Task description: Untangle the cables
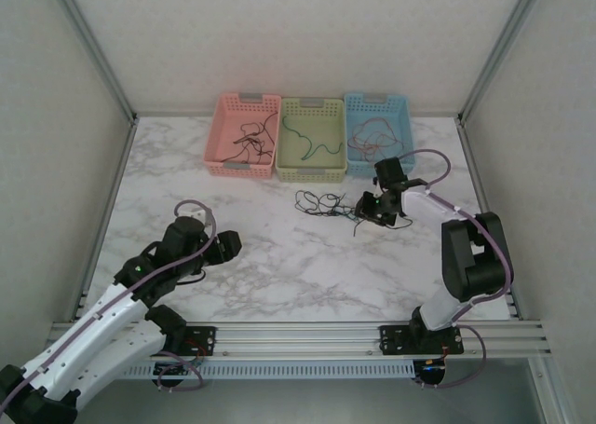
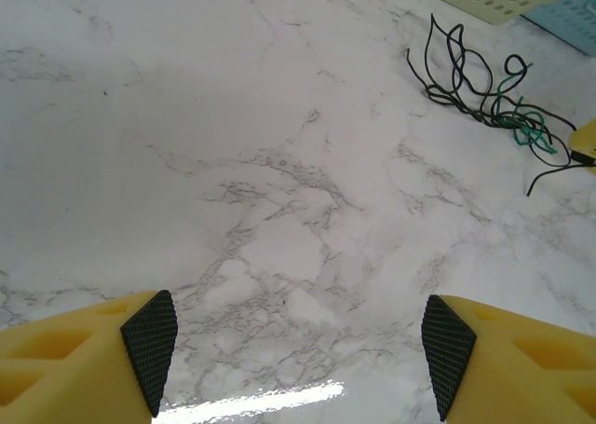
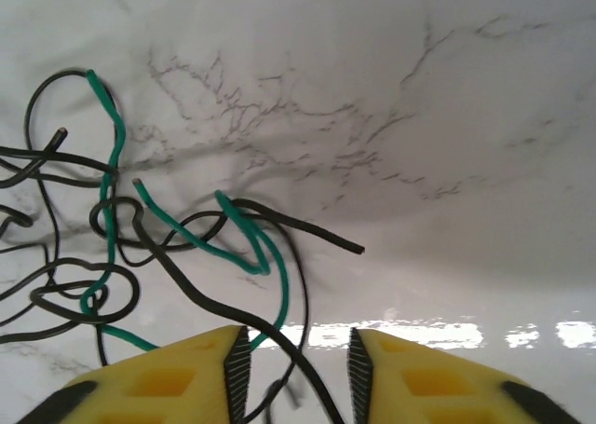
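cables (image 1: 321, 202): black and green tangle, centre of table (image 2: 233, 163)
right gripper (image 3: 296, 373): jaws narrowly apart, one black strand between
left gripper (image 2: 298, 354): wide open, near left

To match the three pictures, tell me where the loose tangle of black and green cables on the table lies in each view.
Top external: the cable tangle mid-table, just in front of the green basket.
Left wrist: the cable tangle in the upper right.
Right wrist: the cable tangle across the left half.
Shared landmark: the grey-veined marble table.
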Motion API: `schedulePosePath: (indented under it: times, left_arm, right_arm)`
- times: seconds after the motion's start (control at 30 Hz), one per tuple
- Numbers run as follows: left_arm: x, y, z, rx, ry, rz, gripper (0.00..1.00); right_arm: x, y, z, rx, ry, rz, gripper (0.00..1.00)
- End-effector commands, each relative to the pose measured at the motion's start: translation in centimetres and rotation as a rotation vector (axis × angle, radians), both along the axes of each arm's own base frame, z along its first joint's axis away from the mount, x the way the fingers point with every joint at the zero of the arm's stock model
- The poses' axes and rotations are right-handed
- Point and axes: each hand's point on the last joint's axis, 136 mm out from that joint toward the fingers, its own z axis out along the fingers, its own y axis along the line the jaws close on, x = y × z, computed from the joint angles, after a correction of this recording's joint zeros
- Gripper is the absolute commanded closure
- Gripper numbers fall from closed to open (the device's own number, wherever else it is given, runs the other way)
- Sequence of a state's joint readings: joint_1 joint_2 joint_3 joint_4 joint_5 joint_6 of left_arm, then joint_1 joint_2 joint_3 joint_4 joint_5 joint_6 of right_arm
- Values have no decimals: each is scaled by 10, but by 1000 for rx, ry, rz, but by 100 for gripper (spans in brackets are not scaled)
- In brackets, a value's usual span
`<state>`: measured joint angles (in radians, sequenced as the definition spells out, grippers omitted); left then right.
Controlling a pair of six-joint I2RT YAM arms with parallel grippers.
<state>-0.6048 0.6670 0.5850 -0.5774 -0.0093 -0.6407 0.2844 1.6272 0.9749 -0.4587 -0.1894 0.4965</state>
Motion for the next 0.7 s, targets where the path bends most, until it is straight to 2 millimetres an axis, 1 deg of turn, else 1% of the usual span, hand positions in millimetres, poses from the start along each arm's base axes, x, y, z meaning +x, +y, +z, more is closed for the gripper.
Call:
schedulePosePath:
  times: [0.0,0.1,0.17,0.23,0.37,0.47,0.57,0.63,0.67]
  left_arm:
    - [1,4,-3,0,9,29,28]
    - [2,8,0,-2,-11,45,31]
    - [3,9,4,-12,-31,57,32]
    - [5,4,7,-32,-37,46,33]
    - [7,-12,10,-94,-40,-11,33]
    - [7,-23,14,-126,-42,-57,32]
    - [7,-32,17,-153,-40,-92,29]
    - [9,-36,19,-164,-41,-105,22]
    - [10,-38,20,-166,-42,-108,21]
  right_arm:
    - [-3,12,1,53,12,25,79]
    - [-5,16,15,68,-13,44,93]
    - [-6,20,29,85,-36,68,100]
    - [-10,27,43,106,-56,107,100]
    - [-25,60,70,215,-93,241,100]
    - [-39,85,86,241,-132,363,100]
    - [-51,111,100,264,-171,481,100]
    - [-56,124,105,277,-185,533,100]
    - [-58,131,107,281,-195,556,100]
